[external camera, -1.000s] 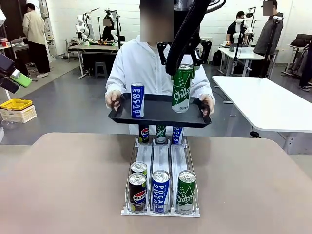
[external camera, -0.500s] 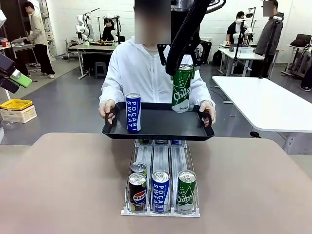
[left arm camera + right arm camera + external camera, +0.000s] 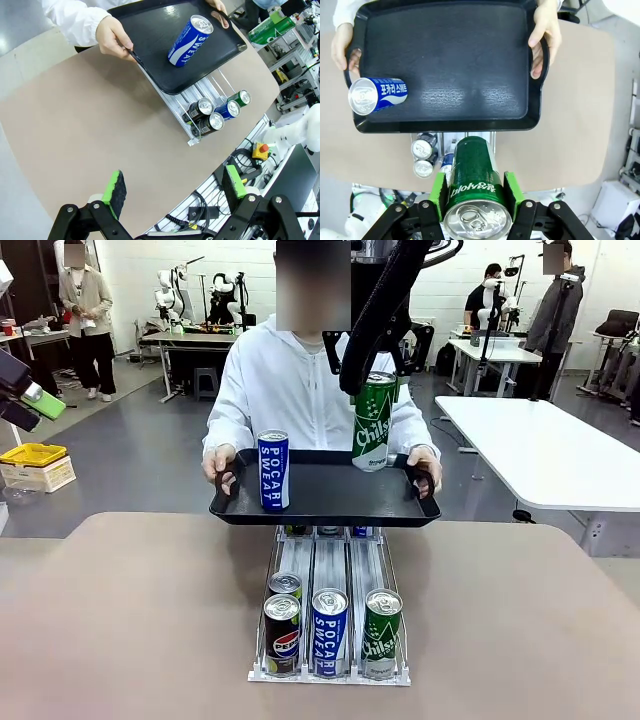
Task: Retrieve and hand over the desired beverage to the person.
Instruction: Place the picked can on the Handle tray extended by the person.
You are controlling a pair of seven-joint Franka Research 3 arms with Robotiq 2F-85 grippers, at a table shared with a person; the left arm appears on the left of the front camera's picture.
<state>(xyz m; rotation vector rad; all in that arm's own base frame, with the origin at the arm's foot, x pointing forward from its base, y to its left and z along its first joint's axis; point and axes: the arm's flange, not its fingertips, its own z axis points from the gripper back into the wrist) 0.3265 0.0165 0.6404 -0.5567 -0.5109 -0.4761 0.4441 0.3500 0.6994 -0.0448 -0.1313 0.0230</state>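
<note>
The person (image 3: 300, 390) in a white hooded jacket holds a black tray (image 3: 330, 502) by both handles over the rack's far end. A blue Pocari Sweat can (image 3: 272, 470) stands on the tray's left part. My right gripper (image 3: 375, 365) hangs in front of the tray's right side, shut on a green Chilsung can (image 3: 375, 425). In the right wrist view the green pads (image 3: 439, 192) clamp the green can (image 3: 472, 170) just short of the tray's closer rim. My left gripper (image 3: 175, 185) is open with nothing in it, high above the table's left.
A wire rack (image 3: 330, 672) on the brown table (image 3: 130, 620) holds Pepsi (image 3: 282, 633), Pocari (image 3: 329, 630) and Chilsung (image 3: 382, 632) cans at its front. The person's hands (image 3: 545, 35) grip the tray handles. A white table (image 3: 540, 450) stands at the right.
The person has brought the tray nearer and lower, over the rack's far end, then held it still. The green can and both grippers have not moved.
</note>
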